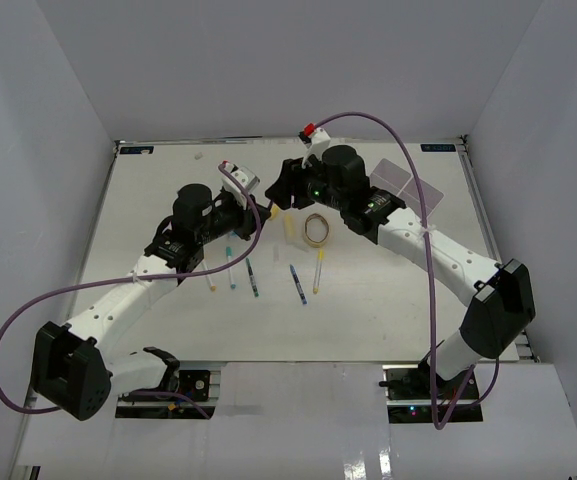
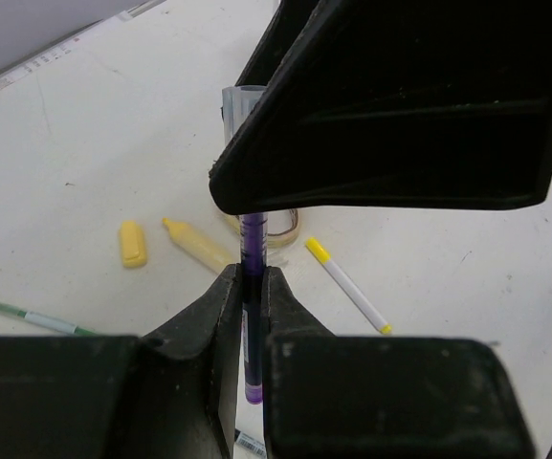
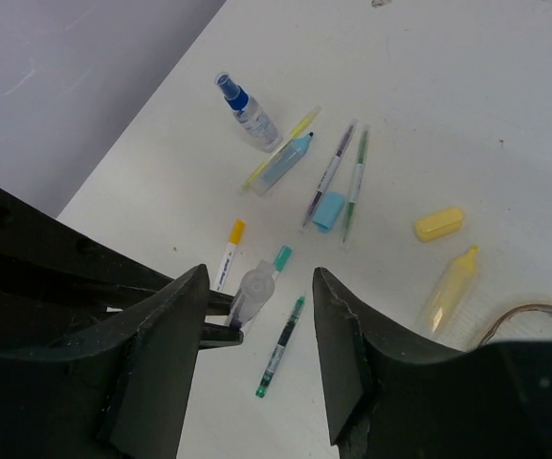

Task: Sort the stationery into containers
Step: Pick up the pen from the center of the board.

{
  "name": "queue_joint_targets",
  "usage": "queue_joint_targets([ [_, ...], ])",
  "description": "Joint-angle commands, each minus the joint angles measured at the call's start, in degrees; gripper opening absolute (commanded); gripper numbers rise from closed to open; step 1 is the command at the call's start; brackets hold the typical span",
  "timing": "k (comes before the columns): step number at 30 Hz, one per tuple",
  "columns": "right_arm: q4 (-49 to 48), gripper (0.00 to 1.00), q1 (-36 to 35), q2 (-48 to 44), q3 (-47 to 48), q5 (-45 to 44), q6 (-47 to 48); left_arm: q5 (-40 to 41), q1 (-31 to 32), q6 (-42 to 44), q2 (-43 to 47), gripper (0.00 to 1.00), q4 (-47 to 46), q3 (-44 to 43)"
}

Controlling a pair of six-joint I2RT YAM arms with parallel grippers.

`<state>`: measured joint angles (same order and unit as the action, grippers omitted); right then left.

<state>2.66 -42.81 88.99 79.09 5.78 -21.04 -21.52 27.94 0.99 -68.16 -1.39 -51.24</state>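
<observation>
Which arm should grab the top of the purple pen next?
Right, probably. The right gripper stands open around the clear top of the pen; the left gripper is shut on it lower down.

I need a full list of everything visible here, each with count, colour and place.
table: one, white, under everything.
purple pen: one, purple, held upright.
loose pens: at least five, green, blue or yellow ends, mid-table.
roll of tape: one, tan, mid-table.
bottle: one, clear with blue top, near the table edge.
yellow highlighter: one, yellow, beside the roll of tape.
blue highlighter: one, blue, near the bottle.
yellow cap: one, yellow, by its highlighter.
blue cap: one, blue, among the pens.
container: one, pale, far right.
left hand: one, black, shut on the purple pen.
right hand: one, black, open, at the pen's top.
</observation>
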Motion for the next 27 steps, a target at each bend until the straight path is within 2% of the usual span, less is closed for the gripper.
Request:
queue_joint_targets([
  [1, -3.8, 0.53, -0.43, -0.05, 1.59, 0.37, -1.2, 0.69, 0.27, -0.55, 0.22, 0.0, -0.99, 0.09],
  [5, -3.45, 0.36, -0.44, -0.05, 1.42, 0.37, -1.2, 0.34, 0.36, -0.56, -0.13, 0.0, -0.9, -0.17],
  [10, -2.83, 0.2, -0.44, -0.13, 1.33, -0.33, -1.2, 0.25, 0.44, -0.56, -0.39, 0.0, -0.99, -0.17],
  [11, -2.74, 0.15, -0.44, -0.31, 1.16, -0.85, -1.11, 0.25, 0.44, -0.56, -0.48, 0.03, -0.9, -0.09],
  [13, -2.74, 0.1, -0.43, -0.92, 0.46, -1.65, -0.94, 1.12, 0.53, -2.47, -0.48, 0.12, -0.99, -0.17],
  [14, -2.74, 0.08, -0.26, -1.1, 0.1, -2.43, -0.85, 1.74, 0.53, -2.84, -0.57, 0.23, -0.9, -0.26],
  [16, -2.74, 0.08, 0.26, -2.06, -0.6, -2.88, -0.85, 2.27, 0.62, -3.28, -0.57, 0.39, -0.9, -0.35],
  [17, -2.74, 0.08, 0.88, -2.85, -1.39, -3.32, -0.85, 2.53, 0.53, -3.54, -0.74, 0.52, -0.9, -0.35],
  [20, -2.74, 0.08, 2.2, -4.35, -3.32, -5.07, -0.32, 3.06, 0.53, -4.33, -0.83, 0.68, -0.72, -0.35],
  [21, -2.74, 0.08, 3.33, -5.57, -3.94, -5.51, 0.46, 3.41, 0.53, -4.6, -1.01, 0.78, -0.46, -0.52],
  [24, -2.74, 0.08, 6.67, -8.48, -5.87, -10.86, 3.01, 5.95, 0.53, -5.74, -1.62, 0.9, 1.03, -1.49],
  [25, -2.74, 0.08, 7.64, -9.35, -6.31, -13.32, 3.8, 7.18, 0.53, -6.18, -2.32, 0.97, 1.12, -1.84],
  [27, -2.74, 0.08, 11.32, -11.46, -7.63, -15.88, 6.17, 10.52, 0.53, -7.14, -3.2, 0.98, 4.1, -3.06],
])
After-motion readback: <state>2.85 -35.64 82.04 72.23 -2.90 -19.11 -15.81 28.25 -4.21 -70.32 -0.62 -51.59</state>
